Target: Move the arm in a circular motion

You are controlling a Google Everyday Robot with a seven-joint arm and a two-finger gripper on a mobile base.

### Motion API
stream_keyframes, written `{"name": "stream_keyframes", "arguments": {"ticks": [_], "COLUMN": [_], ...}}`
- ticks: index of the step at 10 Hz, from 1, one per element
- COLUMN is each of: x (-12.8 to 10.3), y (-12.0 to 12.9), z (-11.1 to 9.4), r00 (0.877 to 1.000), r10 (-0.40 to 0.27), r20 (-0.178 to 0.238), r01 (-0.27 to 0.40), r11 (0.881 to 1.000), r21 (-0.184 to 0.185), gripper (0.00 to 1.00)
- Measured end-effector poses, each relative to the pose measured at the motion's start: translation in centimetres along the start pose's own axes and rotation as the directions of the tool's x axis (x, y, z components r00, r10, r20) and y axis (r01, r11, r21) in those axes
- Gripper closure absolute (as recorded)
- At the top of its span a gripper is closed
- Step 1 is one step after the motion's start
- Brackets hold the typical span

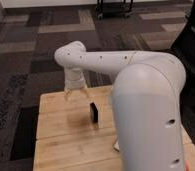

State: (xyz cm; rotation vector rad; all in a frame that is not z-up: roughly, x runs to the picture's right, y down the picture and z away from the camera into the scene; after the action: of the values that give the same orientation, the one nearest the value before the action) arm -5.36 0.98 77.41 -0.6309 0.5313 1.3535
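The large glossy white arm (141, 85) fills the right side of the camera view and reaches left across a wooden table (61, 135). Its elbow joint (69, 52) bends down to the translucent gripper (76, 94), which hangs over the table's far left part, just above the wood. Nothing shows between its fingers. A small black object (94, 112) stands upright on the table just right of and nearer than the gripper, apart from it.
A bit of a white flat object (116, 146) shows at the arm's edge on the table. Dark patterned carpet (41, 50) surrounds the table. A black cart (113, 7) stands at the far back. Dark furniture (193, 45) stands at the right.
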Motion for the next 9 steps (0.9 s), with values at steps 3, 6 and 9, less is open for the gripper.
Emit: {"name": "stream_keyframes", "arguments": {"ticks": [3,6,9], "x": [-2.5,0.8,8.3], "y": [-10.0,-16.9,-20.0], "z": [-3.9,-7.5,-9.9], "r00": [0.991,0.958,0.91], "r10": [0.117,0.265,0.396], "r20": [0.061,0.106,0.122], "r01": [-0.119,-0.272,-0.408], "r11": [0.993,0.961,0.907], "r21": [0.028,0.055,0.101], "gripper": [0.35,0.35,0.35]}}
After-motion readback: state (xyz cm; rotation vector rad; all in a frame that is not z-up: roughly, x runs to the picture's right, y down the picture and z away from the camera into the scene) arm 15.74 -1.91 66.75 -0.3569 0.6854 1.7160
